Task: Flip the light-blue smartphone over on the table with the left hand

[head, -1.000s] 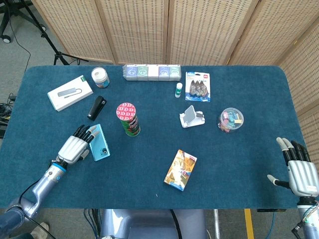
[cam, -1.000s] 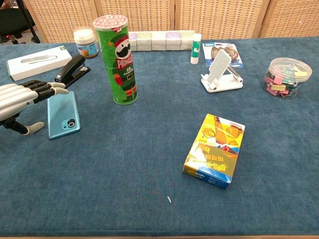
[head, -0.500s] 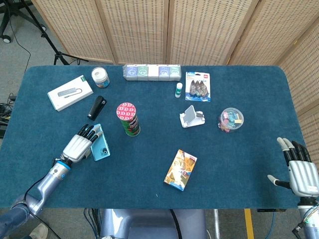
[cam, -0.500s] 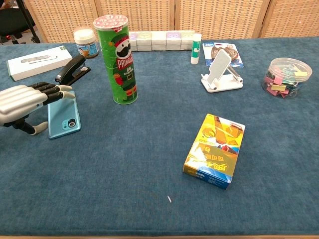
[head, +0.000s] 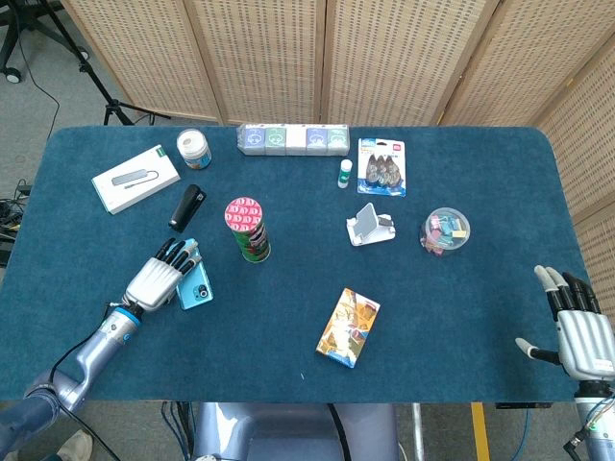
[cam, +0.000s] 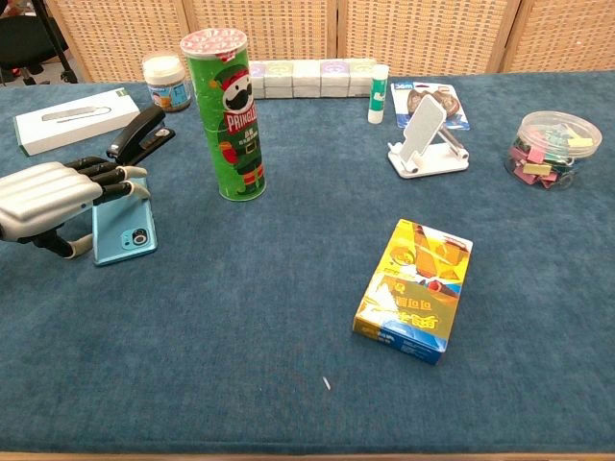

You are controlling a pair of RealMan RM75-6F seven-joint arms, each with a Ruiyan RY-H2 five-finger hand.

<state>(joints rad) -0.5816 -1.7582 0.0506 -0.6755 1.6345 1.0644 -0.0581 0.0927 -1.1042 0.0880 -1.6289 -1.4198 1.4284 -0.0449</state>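
Currently the phone (cam: 125,233) lies at the left of the table (head: 452,317), camera side up, with the left hand (cam: 53,197) laid over its far half, fingers (cam: 113,176) draped across the top and thumb low beside the near-left edge. Whether it is actually gripped I cannot tell. To flip it well, I would hook the thumb under that long edge, pinch lightly against the fingers, and roll it away from the stapler (cam: 141,133) and can (cam: 229,115). Only the chest view shows the thumb; only the head view shows the right hand (head: 579,331), lower right, fingers spread, holding nothing.
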